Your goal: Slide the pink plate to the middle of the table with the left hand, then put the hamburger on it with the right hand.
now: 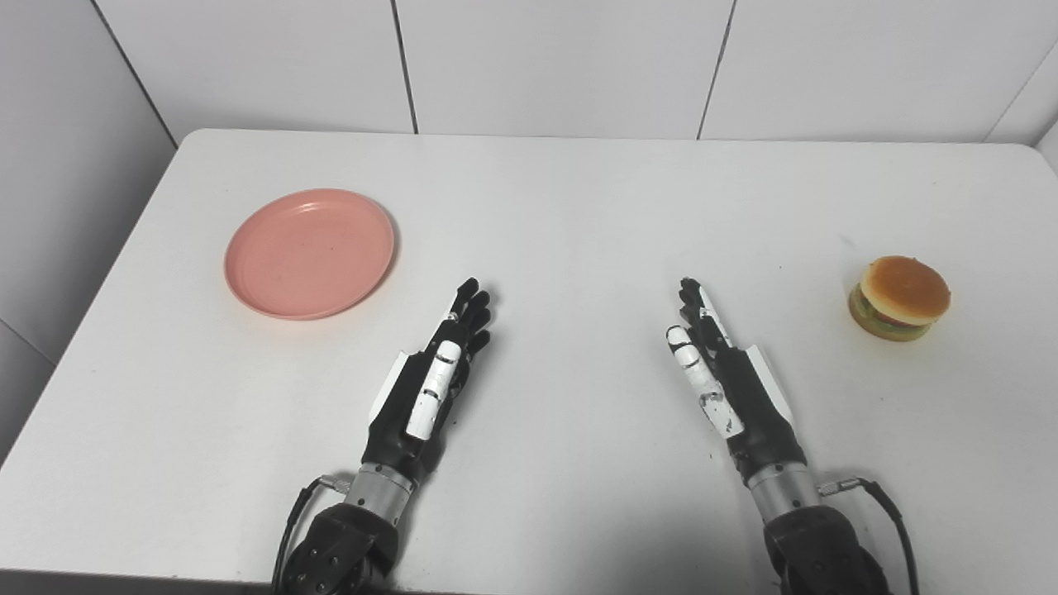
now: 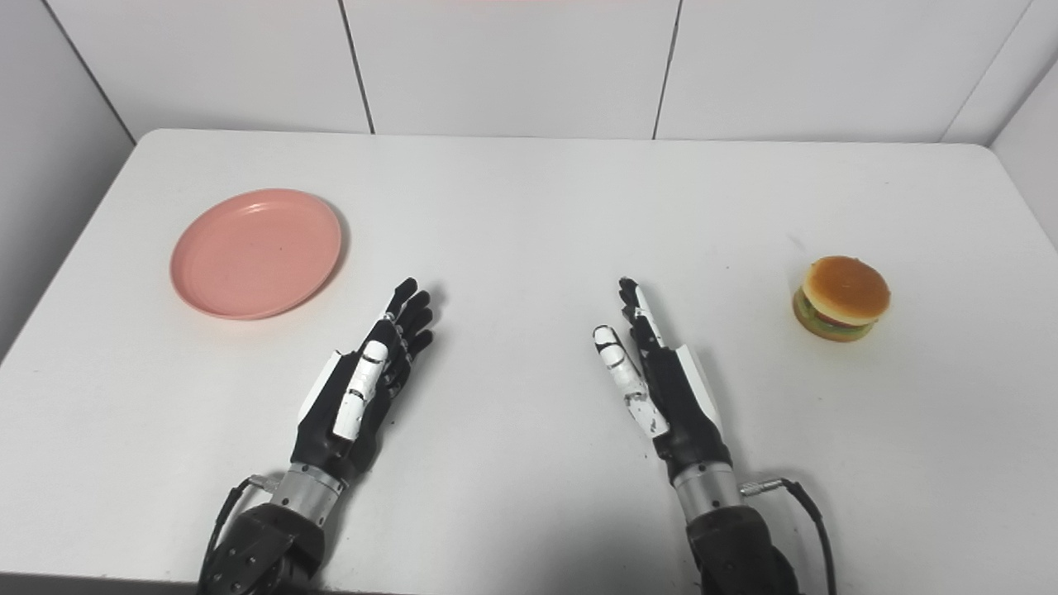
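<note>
While both hands rest empty with fingers straight and pressed together, I've begun nothing: my left hand (image 1: 434,376) must reach the pink plate (image 1: 310,252) at far left; the hamburger (image 1: 901,297) waits at the right.

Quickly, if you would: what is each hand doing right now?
Left hand: open, fingers extended, holding nothing, apart from the pink plate.
Right hand: open, holding nothing, apart from the hamburger.

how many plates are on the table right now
1. The pink plate lies on the far left of the white table, empty, ahead of the left robot hand. Nothing stands tall enough to hide another.
</note>
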